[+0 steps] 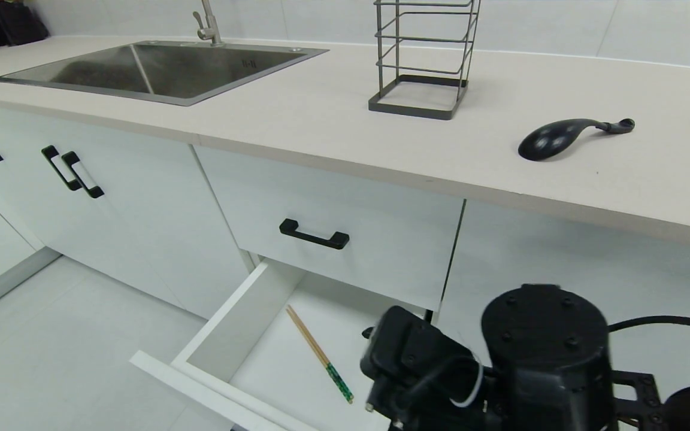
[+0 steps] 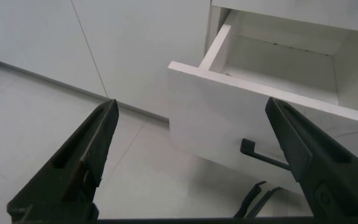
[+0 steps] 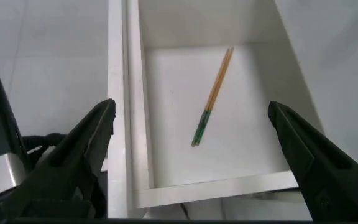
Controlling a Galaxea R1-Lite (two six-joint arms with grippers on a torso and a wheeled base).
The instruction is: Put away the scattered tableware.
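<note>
right gripper (image 3: 190, 109) fingers wide apart, holding nothing, hanging over the open drawer (image 3: 118, 93). chopsticks (image 3: 213, 96) lie on the drawer floor straight ahead of it, in line with the gap between its fingers, not touching. left gripper (image 2: 191, 106) also spread and empty, facing the drawer's front panel from outside, black handle (image 2: 266, 155) ahead of it. up on the countertop (image 1: 321, 120), well beyond the right gripper: black spoon (image 1: 548, 140). farther back the wire rack (image 1: 411, 112), then the sink (image 1: 159, 69) toward the left gripper's side.
</note>
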